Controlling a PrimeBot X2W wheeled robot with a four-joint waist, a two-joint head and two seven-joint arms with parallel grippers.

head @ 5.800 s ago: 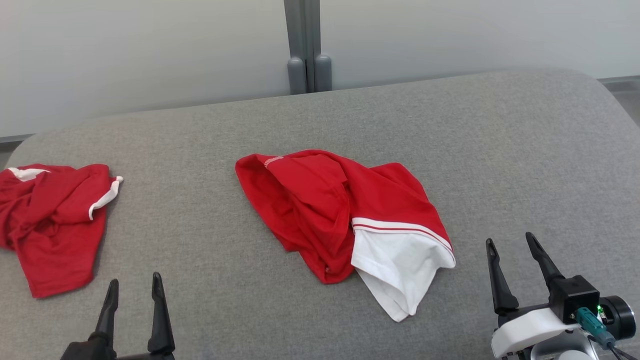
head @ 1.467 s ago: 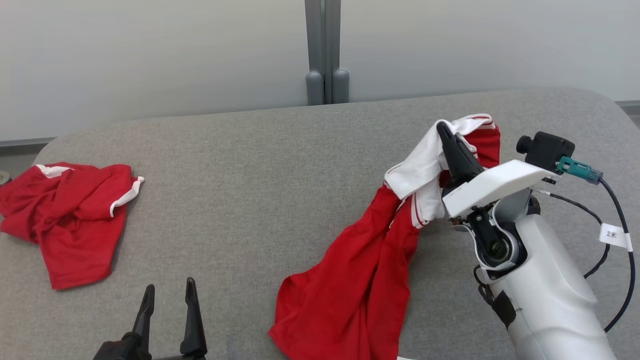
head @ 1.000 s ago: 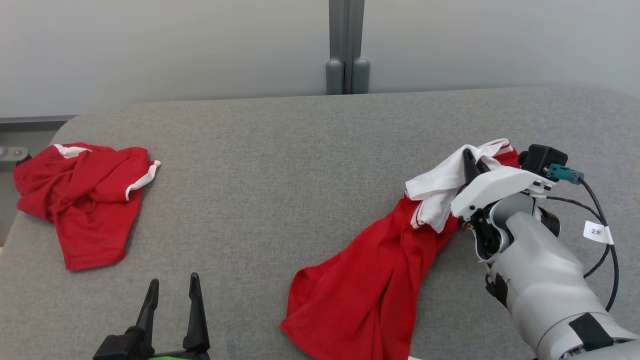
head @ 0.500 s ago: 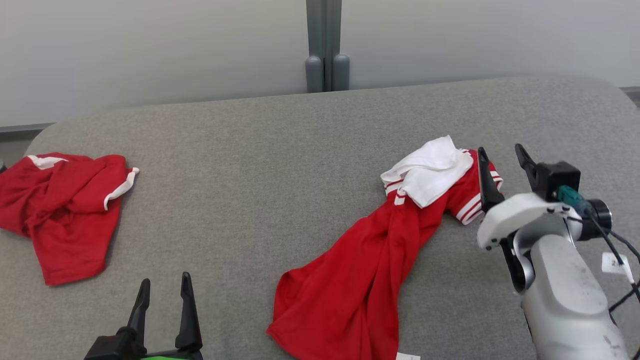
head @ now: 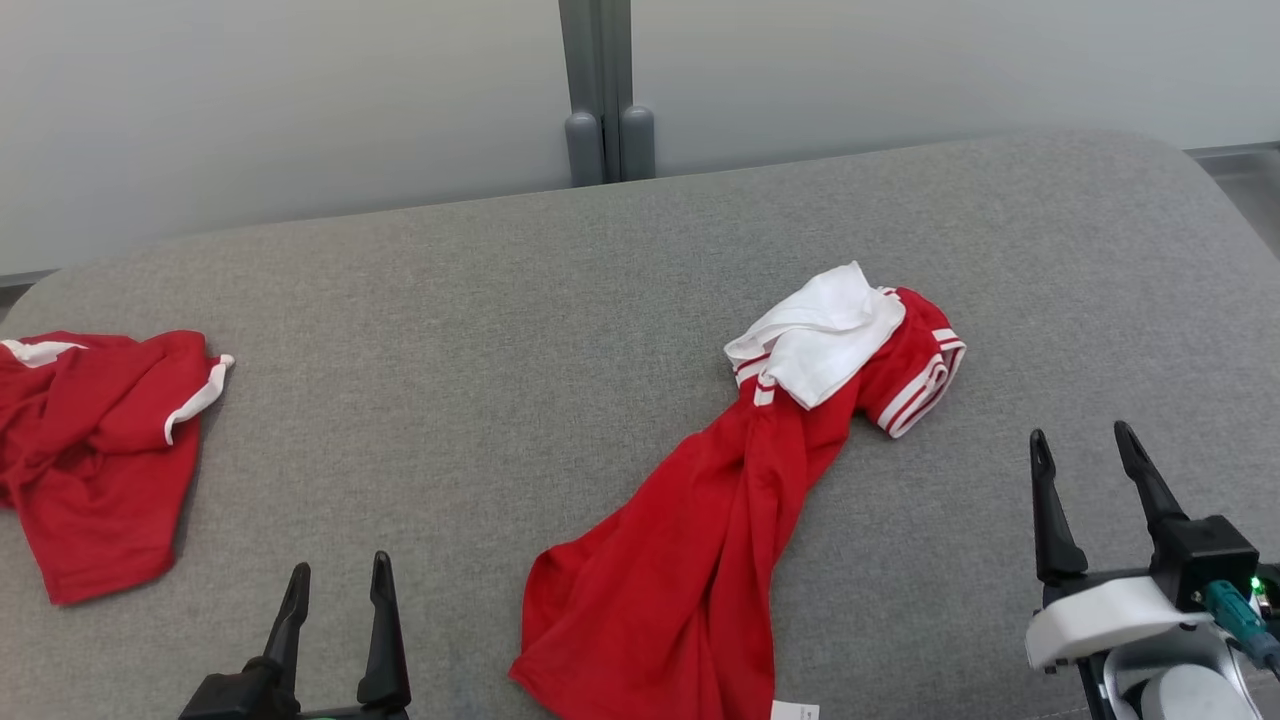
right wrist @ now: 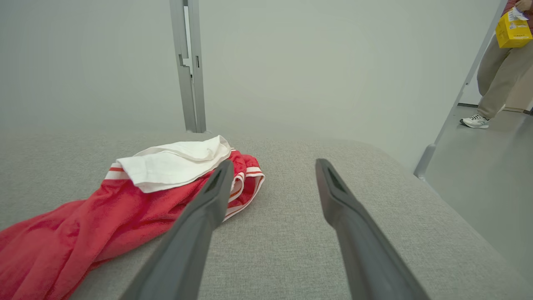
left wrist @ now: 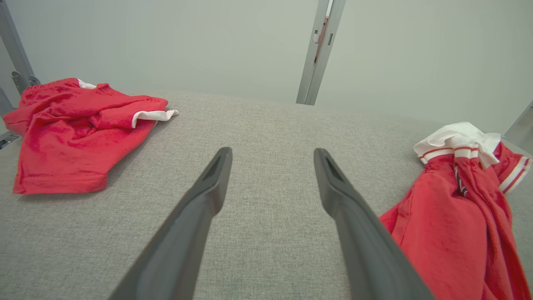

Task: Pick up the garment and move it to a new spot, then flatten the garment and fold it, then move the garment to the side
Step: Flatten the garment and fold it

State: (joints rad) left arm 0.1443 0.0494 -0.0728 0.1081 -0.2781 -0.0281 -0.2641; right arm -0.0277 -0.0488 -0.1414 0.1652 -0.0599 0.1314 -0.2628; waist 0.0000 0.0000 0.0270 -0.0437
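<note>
Across a grey, woven-fabric table [head: 500,300] with rounded corners, the garment [head: 700,540] is laid out as a long, twisted strip, right of centre. Its body is made of thin red knit, gathered into lengthwise folds and widening toward the near edge, where a small white label [head: 795,711] is seen. At its far end a white panel [head: 825,330] is folded over the red, beside a red cuff [head: 915,385] edged with white stripes. A crumpled red heap [head: 90,450] with white trim is left at the table's left edge, well apart from the garment.

The left gripper [head: 340,562] is held at the near edge, left of the garment; its two long, dark, tapered fingers are spread apart and empty. The right gripper [head: 1080,431] is held to the garment's right, nearer than the cuff, with its fingers likewise spread wide, empty and clear of the cloth.

Behind the table a pale wall and a grey post [head: 598,90] are seen. In the right wrist view, a person [right wrist: 495,62] in beige trousers is seen on the floor beyond, with a yellow box [right wrist: 510,29] carried.
</note>
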